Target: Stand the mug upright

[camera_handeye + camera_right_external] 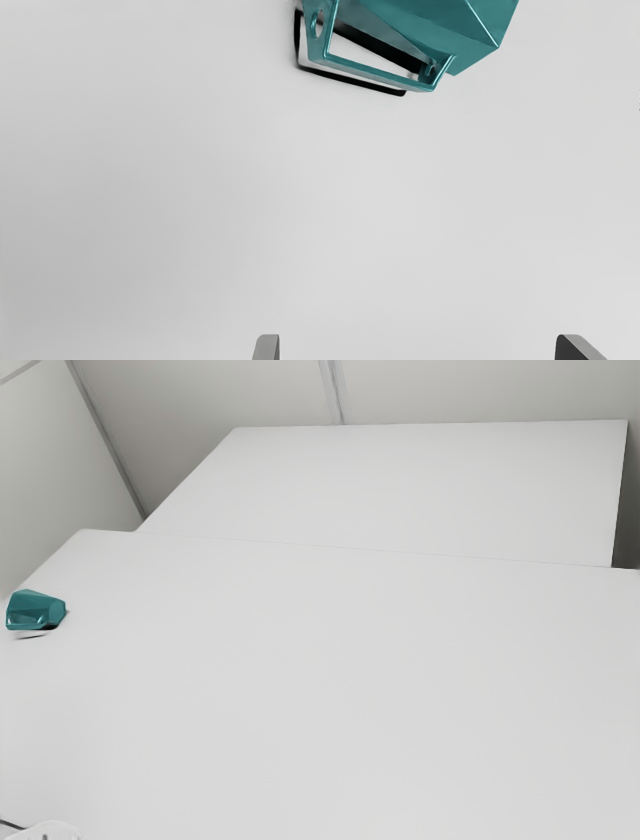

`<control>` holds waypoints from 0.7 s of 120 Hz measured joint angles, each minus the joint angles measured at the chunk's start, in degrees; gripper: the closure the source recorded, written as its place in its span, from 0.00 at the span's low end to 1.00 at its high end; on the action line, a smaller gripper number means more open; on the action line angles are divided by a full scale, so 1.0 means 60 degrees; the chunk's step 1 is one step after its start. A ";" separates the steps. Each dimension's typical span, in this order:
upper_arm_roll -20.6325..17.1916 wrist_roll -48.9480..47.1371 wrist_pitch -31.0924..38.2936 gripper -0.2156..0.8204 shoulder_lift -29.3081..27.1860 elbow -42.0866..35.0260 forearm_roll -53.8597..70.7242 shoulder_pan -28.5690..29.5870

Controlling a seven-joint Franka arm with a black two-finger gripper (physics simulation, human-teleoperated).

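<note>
The teal faceted mug (36, 610) lies on its side on the white table, at the far left of the exterior view. In the wrist view the mug (440, 30) is partly cut off by the picture's edge, with its angular handle loop (380, 74) toward my hand and a dark shadow beside it on the table. My gripper (417, 346) is open, its two fingers wide apart and nothing between them. It stands apart from the mug, over bare table.
The white tabletop (330, 690) spreads across the exterior view, with a second white surface (400, 485) behind it and pale walls beyond. A white rounded part (45, 833) with a dark cable shows at the exterior view's lower left corner.
</note>
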 joint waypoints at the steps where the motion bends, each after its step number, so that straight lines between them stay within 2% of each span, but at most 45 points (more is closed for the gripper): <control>1: -0.0008 0.0084 0.0000 0.21 0.0082 0.0079 -0.0066 0.0037; 19: -0.0100 0.1458 0.0065 0.21 0.1240 0.1341 -0.1182 0.0326; 53: -0.1419 0.3407 0.1223 0.21 0.2059 0.1579 -0.2318 0.0705; 84: -0.1536 0.4544 0.2016 0.21 0.2628 0.2008 -0.2661 0.0804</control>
